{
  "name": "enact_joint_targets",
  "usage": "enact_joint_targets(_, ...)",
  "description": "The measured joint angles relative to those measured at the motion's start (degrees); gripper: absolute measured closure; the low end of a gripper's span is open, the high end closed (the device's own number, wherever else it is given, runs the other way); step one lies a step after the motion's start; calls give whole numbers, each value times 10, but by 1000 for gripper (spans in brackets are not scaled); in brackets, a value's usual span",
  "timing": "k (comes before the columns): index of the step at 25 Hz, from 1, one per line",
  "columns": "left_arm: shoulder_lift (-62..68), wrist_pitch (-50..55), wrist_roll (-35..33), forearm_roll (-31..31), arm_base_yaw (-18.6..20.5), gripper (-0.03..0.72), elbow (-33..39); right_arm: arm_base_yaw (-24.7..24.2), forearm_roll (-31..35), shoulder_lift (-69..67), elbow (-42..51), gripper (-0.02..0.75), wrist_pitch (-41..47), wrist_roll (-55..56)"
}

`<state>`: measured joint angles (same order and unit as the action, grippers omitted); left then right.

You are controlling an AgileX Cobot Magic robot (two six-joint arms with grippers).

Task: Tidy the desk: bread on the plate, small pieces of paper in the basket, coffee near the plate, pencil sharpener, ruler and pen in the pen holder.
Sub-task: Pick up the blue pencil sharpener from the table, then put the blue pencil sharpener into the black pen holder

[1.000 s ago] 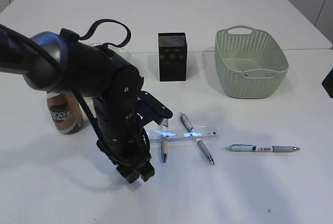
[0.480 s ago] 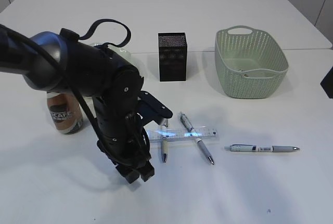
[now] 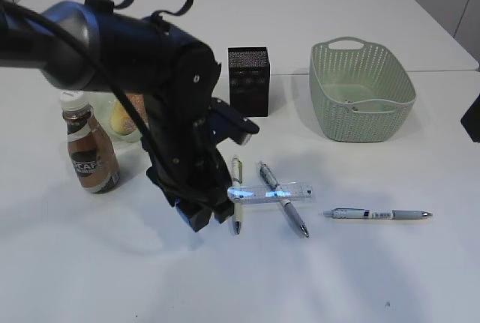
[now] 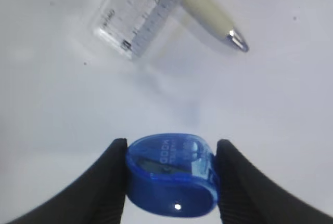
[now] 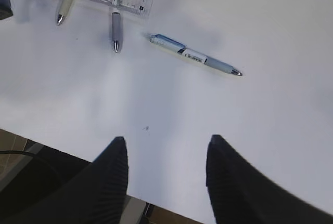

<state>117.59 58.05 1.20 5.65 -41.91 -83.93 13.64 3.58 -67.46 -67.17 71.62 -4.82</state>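
My left gripper (image 4: 171,142) is shut on a blue pencil sharpener (image 4: 170,177), held a little above the desk (image 3: 90,263). In the exterior view this gripper (image 3: 201,214) hangs just left of the clear ruler (image 3: 271,192), which lies across a white pen (image 3: 237,204) and a grey pen (image 3: 285,201). A blue pen (image 3: 381,214) lies further right. The black pen holder (image 3: 248,82) stands behind them, and the basket (image 3: 361,91) to its right. The coffee (image 3: 88,151) stands at the left beside the bread (image 3: 122,121), whose plate (image 3: 133,136) the arm mostly hides. My right gripper (image 5: 165,143) is open and empty.
The left arm's bulky body (image 3: 142,53) fills the space between the coffee and the pen holder. In the right wrist view the desk's front edge (image 5: 78,154) runs just under the open fingers. A dark part of the right arm (image 3: 472,124) shows at the right border.
The left arm has risen and swung back and to the right with the sharpener in its jaws, uncovering the coffee's cap and the bread. The right gripper has not moved.
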Motion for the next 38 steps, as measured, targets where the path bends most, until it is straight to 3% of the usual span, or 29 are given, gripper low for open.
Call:
enact_joint_targets(8, 0, 56, 0, 0, 0, 345, -139, 0, 1, 0, 0, 344, 0, 0)
enact_joint_targets(14, -1, 37, 0, 0, 0, 346, -195, 0, 1, 0, 0, 344, 0, 0)
enact_joint_targets(26, -11, -118, 0, 1, 5, 346, -199, 0, 1, 0, 0, 344, -28, 0)
enact_joint_targets(38, -11, -260, 0, -110, 95, 346, -199, 0, 1, 0, 0, 344, -62, -1)
